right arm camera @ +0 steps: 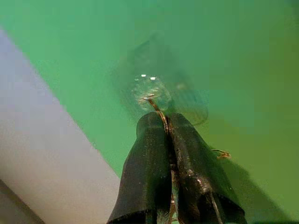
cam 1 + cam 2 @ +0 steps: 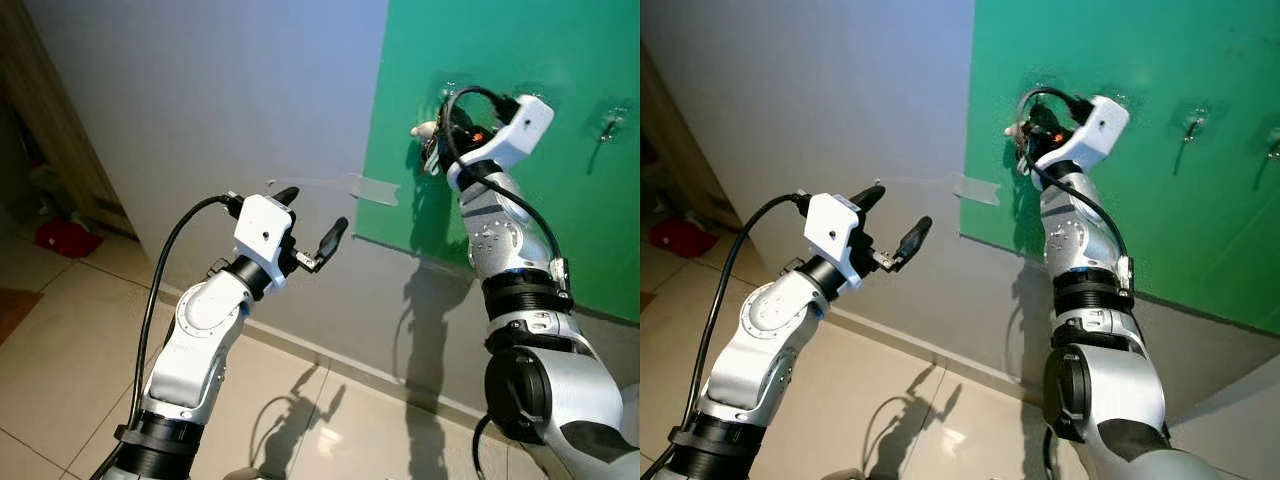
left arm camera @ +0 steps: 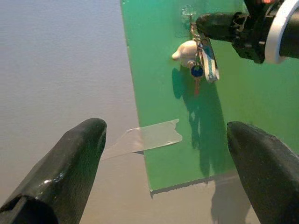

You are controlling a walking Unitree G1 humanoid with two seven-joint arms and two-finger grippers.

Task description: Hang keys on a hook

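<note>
The right gripper is raised against the green board on the wall, its 2 fingers pressed together on the ring of the keys. In the right wrist view, the thin metal ring sticks out between the fingertips and reaches up to a clear hook stuck on the board; whether the ring is already over the hook cannot be told. In the left wrist view, the keys hang just under the gripper tip, right against the board: a white charm, a blue-headed key and a pale tag with a blue stripe, with their shadow on the green below.

The left gripper is held out lower and to the left, in front of the grey wall, well apart from the keys, its fingers spread wide with nothing between them.

A strip of clear tape holds the board's left edge to the wall. Another clear hook sits further right on the board. The tiled floor lies below.
</note>
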